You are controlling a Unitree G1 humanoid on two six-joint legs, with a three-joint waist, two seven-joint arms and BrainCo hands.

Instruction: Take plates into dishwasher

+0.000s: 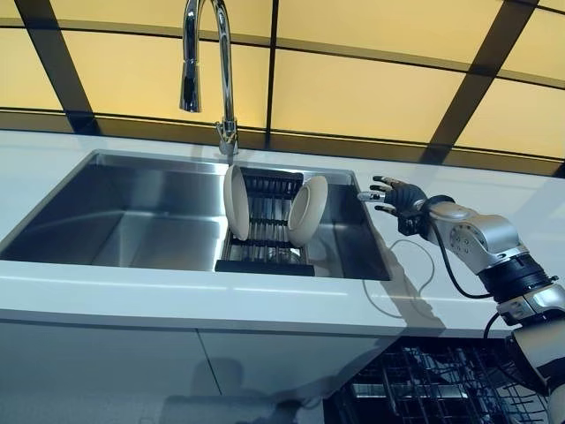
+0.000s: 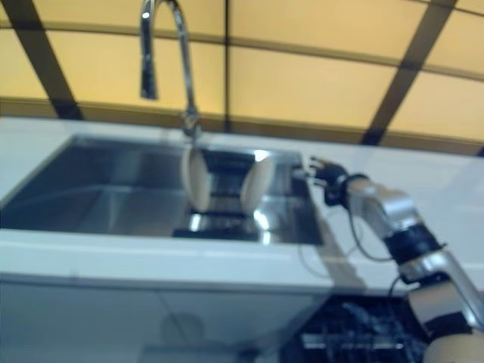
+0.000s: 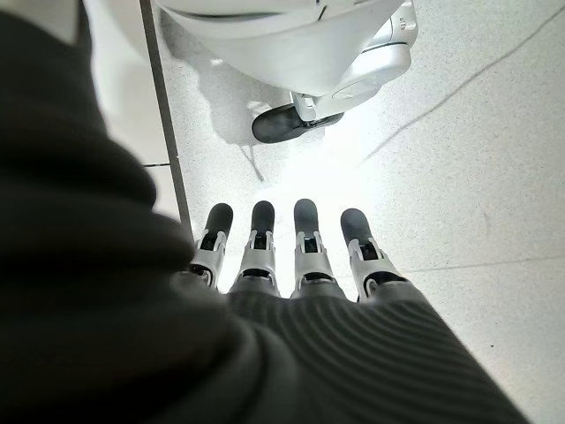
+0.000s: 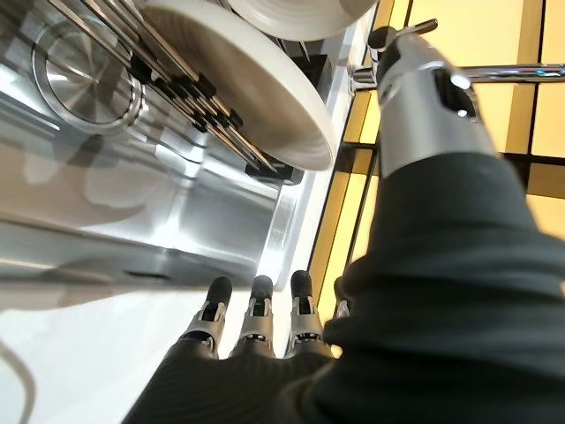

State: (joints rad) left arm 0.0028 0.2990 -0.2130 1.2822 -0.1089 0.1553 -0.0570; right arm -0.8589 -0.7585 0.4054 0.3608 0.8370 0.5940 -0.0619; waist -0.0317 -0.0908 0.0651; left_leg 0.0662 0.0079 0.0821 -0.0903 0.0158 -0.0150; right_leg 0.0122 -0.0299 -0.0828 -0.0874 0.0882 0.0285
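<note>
The right hand (image 1: 399, 196) hovers with fingers spread at the steel sink's (image 1: 132, 212) right rim, holding nothing. Two smooth cream plates (image 1: 306, 210) stand upright in the black slatted rack (image 1: 265, 252), apart. The left hand (image 3: 291, 265) hangs open near the floor.

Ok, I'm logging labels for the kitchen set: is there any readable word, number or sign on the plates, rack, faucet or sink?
None can be read: no print shows on the two plates, the rack, the faucet, the sink or the right hand.
</note>
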